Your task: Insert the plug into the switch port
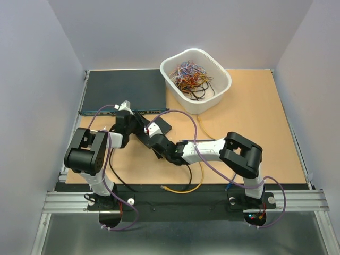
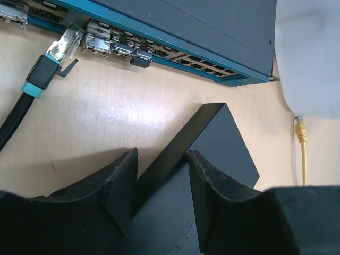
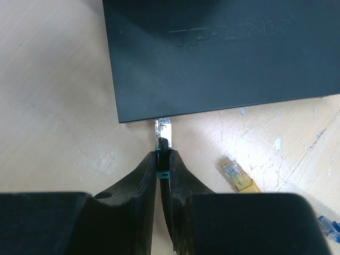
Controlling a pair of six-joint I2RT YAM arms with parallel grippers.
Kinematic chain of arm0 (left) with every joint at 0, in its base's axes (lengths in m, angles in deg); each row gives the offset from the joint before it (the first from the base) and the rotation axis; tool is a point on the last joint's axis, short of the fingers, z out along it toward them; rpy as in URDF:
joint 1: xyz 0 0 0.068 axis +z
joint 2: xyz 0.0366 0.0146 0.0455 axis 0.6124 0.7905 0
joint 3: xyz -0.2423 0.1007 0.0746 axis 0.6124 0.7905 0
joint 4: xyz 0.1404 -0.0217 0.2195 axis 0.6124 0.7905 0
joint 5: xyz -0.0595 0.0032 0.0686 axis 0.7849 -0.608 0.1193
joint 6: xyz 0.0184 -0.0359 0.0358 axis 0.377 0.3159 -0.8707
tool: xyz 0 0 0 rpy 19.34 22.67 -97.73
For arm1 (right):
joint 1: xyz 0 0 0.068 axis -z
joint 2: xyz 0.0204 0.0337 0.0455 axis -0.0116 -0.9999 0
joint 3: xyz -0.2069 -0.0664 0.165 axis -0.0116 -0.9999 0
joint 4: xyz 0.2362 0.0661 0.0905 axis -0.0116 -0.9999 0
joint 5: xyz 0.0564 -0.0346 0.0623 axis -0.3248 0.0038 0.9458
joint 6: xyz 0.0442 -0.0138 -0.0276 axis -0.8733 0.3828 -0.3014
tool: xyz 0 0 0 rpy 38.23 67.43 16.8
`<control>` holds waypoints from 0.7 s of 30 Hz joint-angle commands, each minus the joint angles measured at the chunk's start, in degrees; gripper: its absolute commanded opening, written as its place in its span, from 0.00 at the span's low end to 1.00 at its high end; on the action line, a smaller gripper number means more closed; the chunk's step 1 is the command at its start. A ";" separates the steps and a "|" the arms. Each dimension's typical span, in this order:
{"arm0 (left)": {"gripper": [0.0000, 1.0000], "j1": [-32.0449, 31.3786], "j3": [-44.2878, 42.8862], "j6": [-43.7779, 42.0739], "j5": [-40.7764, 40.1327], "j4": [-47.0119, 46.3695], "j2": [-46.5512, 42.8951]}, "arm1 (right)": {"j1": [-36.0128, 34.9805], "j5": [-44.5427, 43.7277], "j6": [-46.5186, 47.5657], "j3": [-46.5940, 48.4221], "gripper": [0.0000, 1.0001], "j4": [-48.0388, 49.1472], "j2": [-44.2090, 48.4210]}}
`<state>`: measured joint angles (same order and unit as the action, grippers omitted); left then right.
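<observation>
Against the small black box's [image 3: 223, 53] edge, the plug [image 3: 162, 129] is pinched by the right gripper [image 3: 161, 155]; the switch port is hidden. The box's corner is clamped by the left gripper [image 2: 162, 159].

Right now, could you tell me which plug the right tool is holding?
The clear, teal-booted plug, pinched in the right tool at the black box's edge; the yellow plug and blue plug lie loose.

Surface [image 1: 255, 133]: tan board, scuffed.
Back left: wide dark grey unit [image 1: 125, 87], teal front strip.
Before it: small black box [image 3: 223, 58], lying flat.
Back centre: white tub [image 1: 225, 81] holding wires.
Near edge: yellow cable [image 1: 183, 191].
</observation>
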<state>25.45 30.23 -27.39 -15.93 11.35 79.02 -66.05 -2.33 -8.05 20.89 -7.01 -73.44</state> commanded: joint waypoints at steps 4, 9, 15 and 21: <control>0.53 -2.45 -1.11 -0.18 1.62 4.60 1.15 | -1.32 -0.58 5.68 3.92 0.00 4.63 -1.61; 0.53 -3.24 -0.67 0.08 1.70 4.77 1.86 | -1.50 -1.45 7.35 3.84 0.00 5.33 -2.05; 0.53 -4.12 0.73 0.35 2.32 4.68 1.94 | -1.50 -3.91 9.55 2.08 0.00 8.14 -1.79; 0.53 -5.08 1.97 0.43 2.76 4.77 1.68 | -1.50 -3.66 11.49 -1.60 0.00 13.14 0.14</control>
<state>23.20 29.68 -27.72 -17.87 11.00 79.52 -67.49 -5.08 1.50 20.87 -4.17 -74.62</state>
